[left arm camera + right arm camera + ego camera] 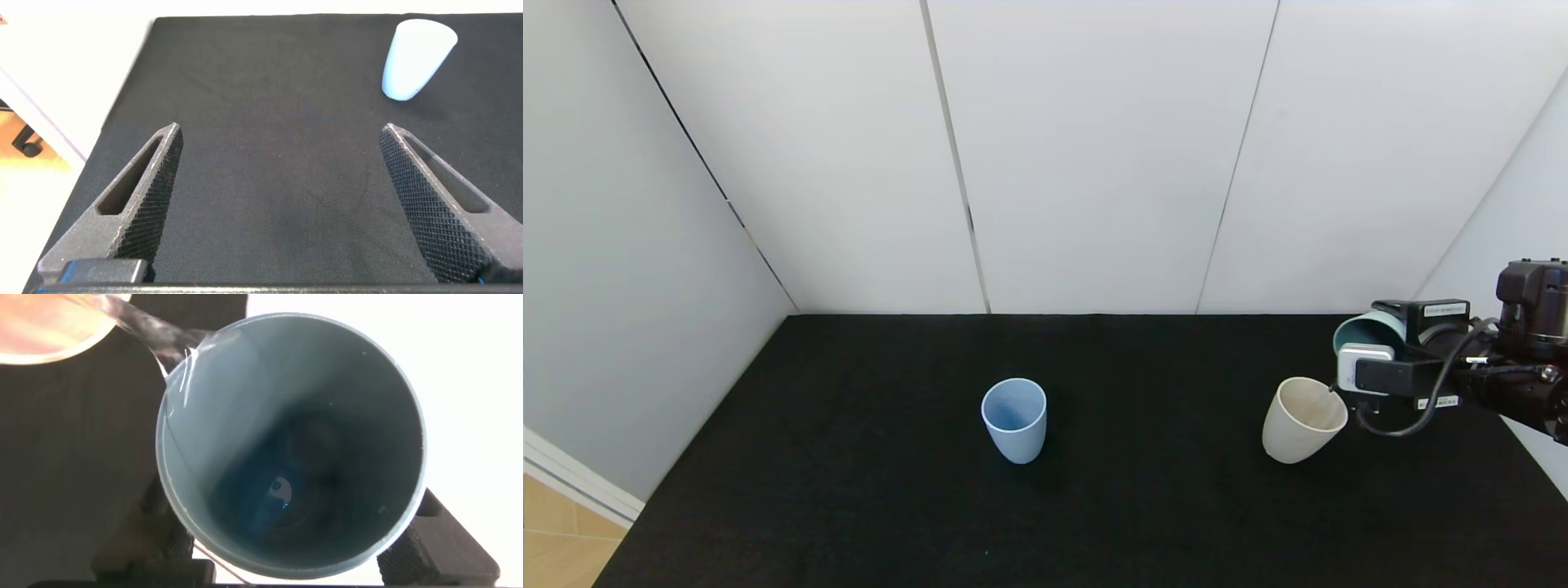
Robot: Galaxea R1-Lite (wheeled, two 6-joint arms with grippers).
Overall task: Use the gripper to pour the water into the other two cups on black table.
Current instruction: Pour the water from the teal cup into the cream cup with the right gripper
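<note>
My right gripper [1368,359] is shut on a teal-green cup [1364,331], tipped on its side towards the cream-beige cup [1303,419] at the right of the black table [890,490]. In the right wrist view the teal cup [245,400] fills the frame between my fingers [445,543]. Clear water [151,335] streams from its lip into the cream cup [45,327]. The light blue cup [1014,419] stands upright near the table's middle. It also shows in the left wrist view [417,57]. My left gripper [282,204] is open and empty over the table.
White wall panels close the back and both sides. The table's left edge [122,106] runs beside a strip of wooden floor [556,531]. The blue and cream cups stand well apart.
</note>
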